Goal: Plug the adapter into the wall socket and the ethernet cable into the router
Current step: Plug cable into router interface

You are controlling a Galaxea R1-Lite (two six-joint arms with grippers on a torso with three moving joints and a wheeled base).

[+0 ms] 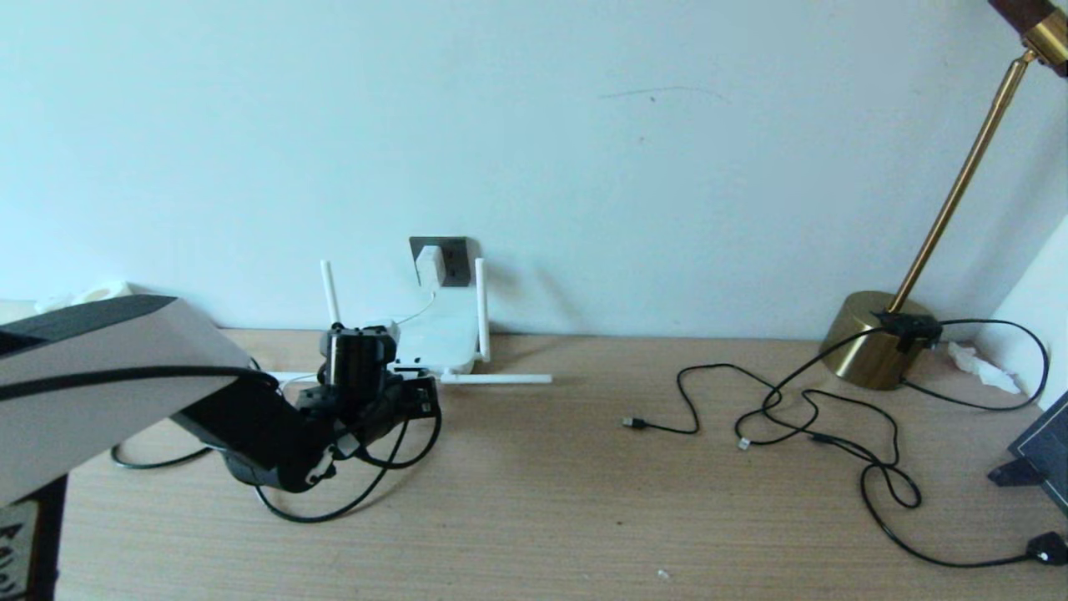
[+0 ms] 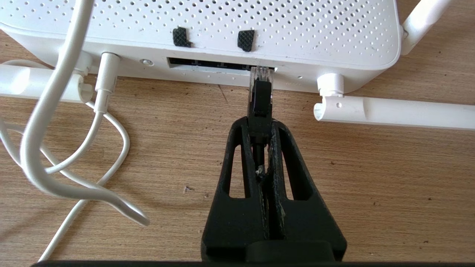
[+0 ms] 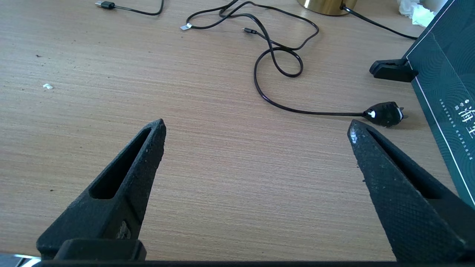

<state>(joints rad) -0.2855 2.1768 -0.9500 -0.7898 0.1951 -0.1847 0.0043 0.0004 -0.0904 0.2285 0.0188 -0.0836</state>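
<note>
Gripping the ethernet cable, left claw meets the unlabelled router.

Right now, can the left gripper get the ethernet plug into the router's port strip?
Probably yes: the left gripper holds the ethernet cable, its clear tip at the router ports, nothing between.

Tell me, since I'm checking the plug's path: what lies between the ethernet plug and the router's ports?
Nothing. In the left wrist view the ethernet plug, held by the left gripper, sits with its clear tip at the router's ports.
</note>
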